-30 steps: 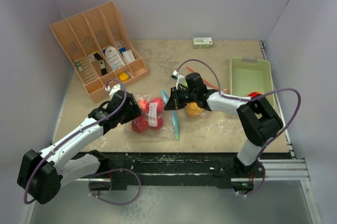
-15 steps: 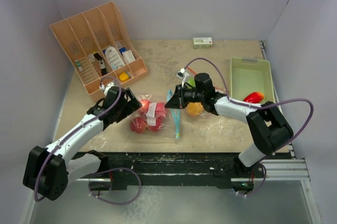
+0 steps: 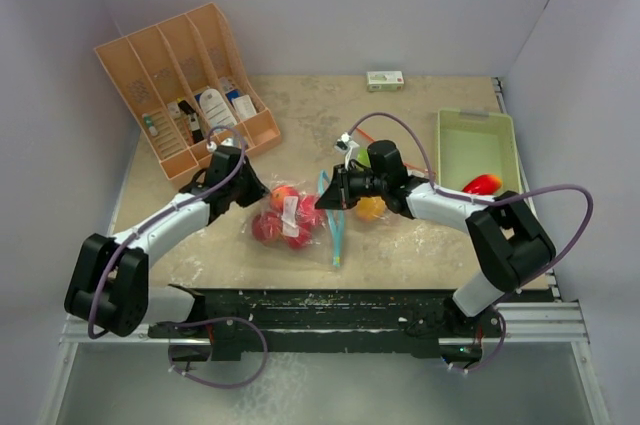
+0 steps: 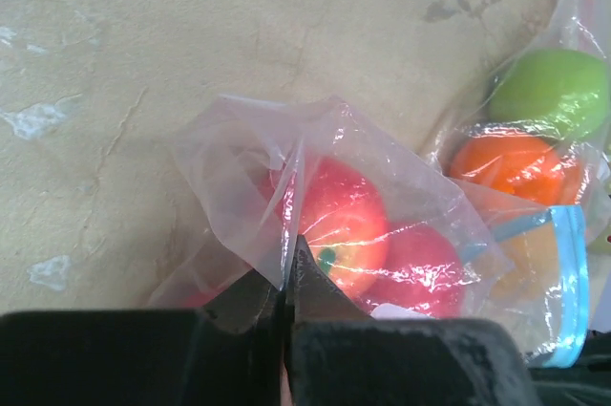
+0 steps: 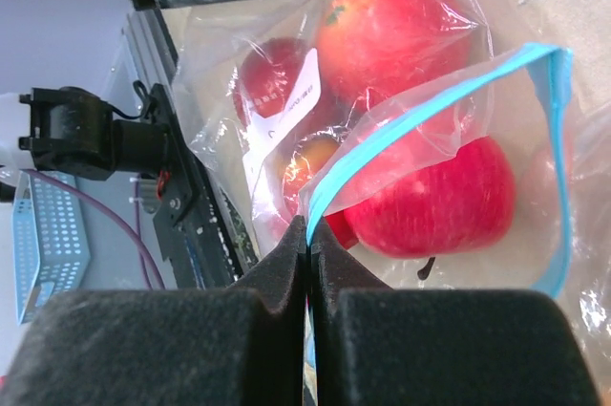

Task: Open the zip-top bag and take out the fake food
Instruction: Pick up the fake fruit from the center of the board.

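Note:
A clear zip-top bag [image 3: 292, 223] with a blue zip strip [image 3: 336, 230] lies mid-table. My left gripper [image 3: 250, 195] is shut on the loose clear plastic at the bag's left end [image 4: 258, 153]. My right gripper [image 3: 326, 198] is shut on the blue zip strip [image 5: 430, 110] at the mouth. The fake food inside is red fruits [image 4: 329, 215] [image 5: 439, 201] [image 5: 391, 29]. An orange fruit [image 3: 370, 208] [image 4: 516, 162] and a green fruit [image 4: 558, 91] lie beyond the zip. In the left wrist view they show through clear plastic.
An orange divided organiser [image 3: 185, 90] holding small items stands at the back left. A pale green tray [image 3: 476, 145] sits at the right, with a red fruit [image 3: 482, 184] at its near edge. A small box [image 3: 385, 79] lies by the back wall.
My left gripper swung in toward the bag's left end, opened wide, then shut on the plastic. The right gripper stayed shut on the zip strip, and the bag shifted slightly.

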Robot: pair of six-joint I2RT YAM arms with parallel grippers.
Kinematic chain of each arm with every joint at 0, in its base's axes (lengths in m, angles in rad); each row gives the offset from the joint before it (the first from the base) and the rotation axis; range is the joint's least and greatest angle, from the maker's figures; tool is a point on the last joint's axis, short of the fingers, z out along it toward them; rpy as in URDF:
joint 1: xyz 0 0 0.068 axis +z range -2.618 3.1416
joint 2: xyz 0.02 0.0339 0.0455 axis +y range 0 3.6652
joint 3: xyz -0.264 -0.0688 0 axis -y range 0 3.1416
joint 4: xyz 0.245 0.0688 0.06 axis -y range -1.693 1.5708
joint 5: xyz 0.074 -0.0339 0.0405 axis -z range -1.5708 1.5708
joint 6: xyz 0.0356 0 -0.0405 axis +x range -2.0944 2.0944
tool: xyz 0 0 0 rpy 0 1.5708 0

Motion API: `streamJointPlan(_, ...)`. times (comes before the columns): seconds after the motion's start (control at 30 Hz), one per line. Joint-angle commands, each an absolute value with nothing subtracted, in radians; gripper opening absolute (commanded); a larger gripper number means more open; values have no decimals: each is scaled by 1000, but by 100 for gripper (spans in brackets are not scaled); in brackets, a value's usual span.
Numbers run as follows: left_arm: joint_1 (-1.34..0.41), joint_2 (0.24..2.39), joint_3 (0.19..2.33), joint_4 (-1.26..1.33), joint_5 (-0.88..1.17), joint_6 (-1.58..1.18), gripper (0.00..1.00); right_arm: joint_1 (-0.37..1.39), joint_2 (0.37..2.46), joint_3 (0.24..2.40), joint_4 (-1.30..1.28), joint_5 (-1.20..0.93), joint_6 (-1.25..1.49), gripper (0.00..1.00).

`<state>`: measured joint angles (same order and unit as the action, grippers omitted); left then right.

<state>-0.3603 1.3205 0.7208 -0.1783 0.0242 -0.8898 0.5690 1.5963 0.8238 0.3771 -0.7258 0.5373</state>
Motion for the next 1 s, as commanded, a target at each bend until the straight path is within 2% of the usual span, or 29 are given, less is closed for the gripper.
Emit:
streamJointPlan(0.0,-356,1287,776,-105,78,-856,0,563,1585,870,303,-685,482,0)
streamJointPlan(0.37,-357,1009,859,-267,83,-803,0,526,1577,856,310,-634,502,0)
streamJointPlan(0.47,-357,1021,796,-346,46,-815,0,526,1595,869,307,-642,497,0)
streamJointPlan(0.73,-356,1077,633,-256,98,-946,0,526,1613,910,243,-640,462,1)
streamJointPlan(0.8,-357,1111,649,-293,80,-951,0,526,1616,915,226,-639,456,10)
streamJointPlan(0.97,-356,1186,702,-349,62,-936,0,526,1581,965,116,-575,411,49)
